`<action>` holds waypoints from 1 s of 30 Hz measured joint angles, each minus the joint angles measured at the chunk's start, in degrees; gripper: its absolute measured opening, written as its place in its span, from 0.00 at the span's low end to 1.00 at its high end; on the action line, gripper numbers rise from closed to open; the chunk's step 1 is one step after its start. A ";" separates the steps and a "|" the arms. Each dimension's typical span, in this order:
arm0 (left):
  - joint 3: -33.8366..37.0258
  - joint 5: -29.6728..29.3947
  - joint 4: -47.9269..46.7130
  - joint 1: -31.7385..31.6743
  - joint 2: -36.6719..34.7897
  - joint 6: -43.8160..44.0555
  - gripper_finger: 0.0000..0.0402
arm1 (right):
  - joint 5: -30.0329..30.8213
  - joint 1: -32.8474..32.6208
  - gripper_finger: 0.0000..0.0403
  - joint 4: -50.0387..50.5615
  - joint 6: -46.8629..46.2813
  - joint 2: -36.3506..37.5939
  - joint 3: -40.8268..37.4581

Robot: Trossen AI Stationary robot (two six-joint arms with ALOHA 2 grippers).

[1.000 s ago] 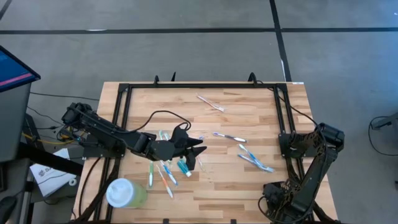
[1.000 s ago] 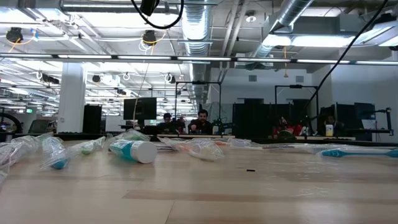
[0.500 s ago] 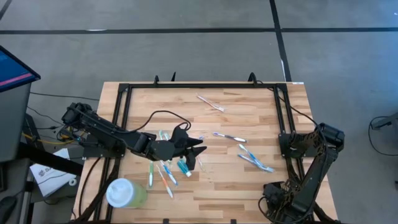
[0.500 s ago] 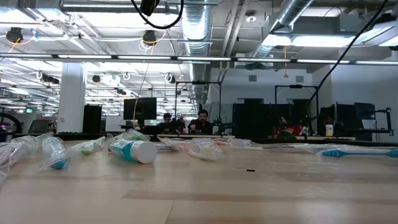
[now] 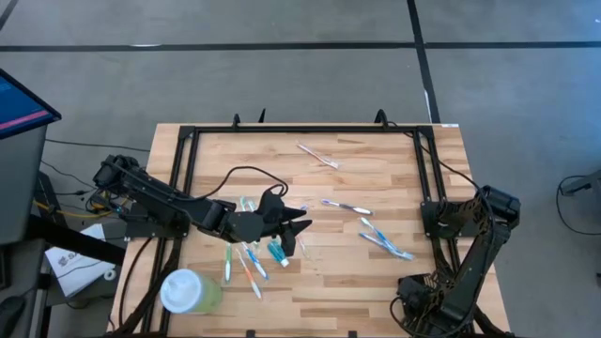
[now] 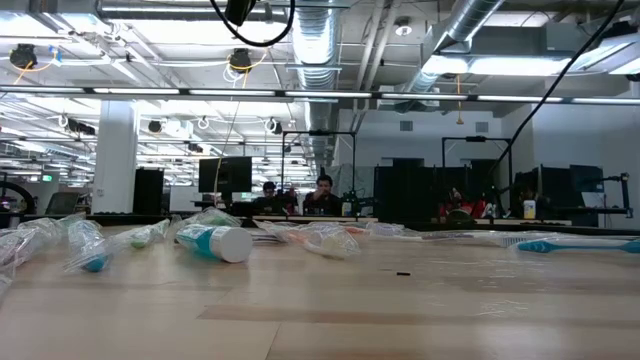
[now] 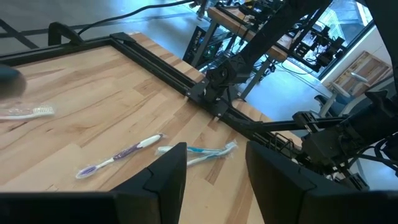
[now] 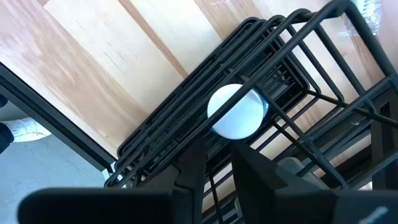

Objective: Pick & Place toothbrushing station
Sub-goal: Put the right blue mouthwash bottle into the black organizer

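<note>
**A:** Where is the holder?

**B:** The right wrist view shows it best. The black wire holder (image 8: 163, 127) is right in front of the right gripper (image 8: 217, 169). From above, the folded right arm partly hides it. I cannot tell whether that gripper has hold of it.

**A:** And the other arm?

**B:** The left gripper (image 5: 299, 225) is spread and empty at mid-table, beside the toothbrushes (image 5: 246, 265).

**A:** Any advice?

**B:** I'd grip one stout bar squarely and lift level, clear of the table frame (image 5: 424, 174).

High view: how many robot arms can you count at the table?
2. The left arm stretches across the table, with the left gripper beside scattered toothbrushes; the right arm sits folded at the table's right edge. None appears hidden.
</note>
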State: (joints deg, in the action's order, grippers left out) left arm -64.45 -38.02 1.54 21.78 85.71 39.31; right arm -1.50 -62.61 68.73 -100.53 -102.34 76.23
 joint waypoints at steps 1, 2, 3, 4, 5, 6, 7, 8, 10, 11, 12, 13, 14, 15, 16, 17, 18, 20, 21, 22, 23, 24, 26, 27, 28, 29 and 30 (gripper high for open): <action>-0.02 0.02 0.00 0.00 0.00 0.00 0.40 | 0.00 0.00 0.17 0.00 0.02 -0.01 0.00; -0.02 0.02 0.00 0.00 0.00 0.02 0.40 | -0.02 0.00 0.17 0.00 0.02 0.01 0.00; -0.02 0.02 0.00 0.00 0.00 0.02 0.40 | -0.04 0.01 0.18 0.00 0.02 0.00 0.00; -0.02 0.02 0.00 0.00 0.00 0.02 0.40 | -0.05 0.00 0.18 0.00 0.03 0.01 0.00; -0.02 0.02 0.02 0.00 0.00 0.02 0.40 | -0.17 0.01 0.18 0.00 0.04 0.01 0.00; -0.01 0.02 0.02 0.00 0.00 0.04 0.40 | -0.30 0.00 0.19 0.02 0.02 -0.01 0.00; -0.02 0.02 0.02 0.00 0.00 0.04 0.40 | -0.44 0.00 0.19 0.00 0.04 -0.01 0.00; -0.02 0.02 0.02 0.00 0.00 0.04 0.40 | -0.54 0.00 0.20 0.00 0.04 -0.01 0.00; -0.02 0.02 0.02 0.00 0.00 0.07 0.40 | -0.79 0.00 0.22 -0.04 0.06 0.01 0.00; -0.02 0.04 0.04 0.00 0.00 0.07 0.40 | -0.95 0.01 0.23 -0.09 0.27 0.00 0.00; -0.01 0.04 0.05 0.00 0.00 0.08 0.40 | -1.06 0.01 0.24 -0.19 0.46 0.01 0.00; -0.02 0.04 0.07 0.00 0.00 0.09 0.40 | -1.13 0.02 0.25 -0.22 0.46 0.01 0.00; -0.02 0.04 0.08 0.00 0.00 0.09 0.40 | -1.29 0.00 0.26 -0.22 0.48 0.01 0.00; -0.02 0.04 0.09 0.00 0.00 0.09 0.40 | -1.33 0.00 0.28 -0.22 0.48 0.01 0.00; -0.02 0.04 0.09 0.00 0.00 0.09 0.40 | -1.43 0.00 0.29 -0.22 0.60 0.01 0.00; -0.02 0.04 0.09 0.00 0.00 0.10 0.40 | -1.52 0.01 0.31 -0.22 0.63 0.01 0.00; -0.02 0.04 0.09 0.00 0.00 0.11 0.40 | -1.51 0.00 0.32 -0.24 0.63 0.01 0.00; -0.02 0.05 0.09 0.00 0.00 0.11 0.40 | -1.53 0.00 0.35 -0.27 0.64 0.01 0.00; -0.02 0.07 0.09 0.00 0.00 0.11 0.40 | -1.55 0.00 0.36 -0.29 0.63 0.01 0.00; -0.02 0.07 0.09 0.00 0.00 0.11 0.40 | -1.55 0.02 0.37 -0.29 0.63 0.01 0.00; -0.02 0.07 0.09 0.00 0.00 0.11 0.40 | -1.60 0.00 0.37 -0.31 0.65 0.01 0.00; -0.02 0.07 0.09 0.00 0.00 0.10 0.40 | -1.62 0.02 0.38 -0.35 0.63 0.01 0.00; -0.02 0.07 0.11 0.00 0.00 0.09 0.40 | -1.60 0.01 0.39 -0.25 0.87 0.01 0.26; -0.02 0.07 0.11 0.00 0.00 0.09 0.40 | -1.58 0.02 0.39 -0.24 1.30 0.01 0.55; -0.02 0.07 0.11 0.00 0.00 0.09 0.40 | -1.55 0.02 0.39 -0.21 1.50 0.01 0.82; -0.02 0.09 0.11 0.00 0.00 0.09 0.40 | -1.55 0.02 0.38 -0.10 1.53 0.01 1.08; -0.01 0.08 0.13 0.00 0.00 0.09 0.40 | -1.46 0.02 0.38 0.04 1.53 0.01 1.37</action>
State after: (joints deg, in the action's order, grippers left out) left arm -64.46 -37.94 1.67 21.78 85.71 39.40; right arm -2.96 -62.59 68.77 -99.00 -102.32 77.59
